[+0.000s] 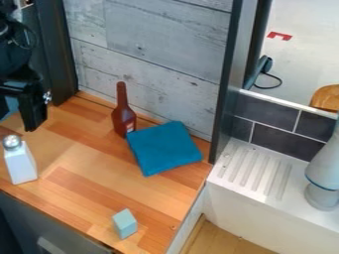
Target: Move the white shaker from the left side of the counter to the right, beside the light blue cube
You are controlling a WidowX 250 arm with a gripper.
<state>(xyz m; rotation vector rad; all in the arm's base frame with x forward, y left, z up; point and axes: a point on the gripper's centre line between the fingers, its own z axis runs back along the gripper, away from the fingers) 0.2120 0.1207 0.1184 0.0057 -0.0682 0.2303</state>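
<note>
A pale blue block (125, 224) sits near the counter's (86, 154) front edge. Farther back, at left, stands a white shaker (21, 163); the gripper (33, 124) hangs near it, spread or pressed together, I can't tell. Beyond lies a folded blue cloth (163, 148), just right of an upright brown bottle (123, 118).

The left edge cuts off the arm (15, 54) and claw (31, 111), the right edge a grey object (323, 173), perhaps a tap.
</note>
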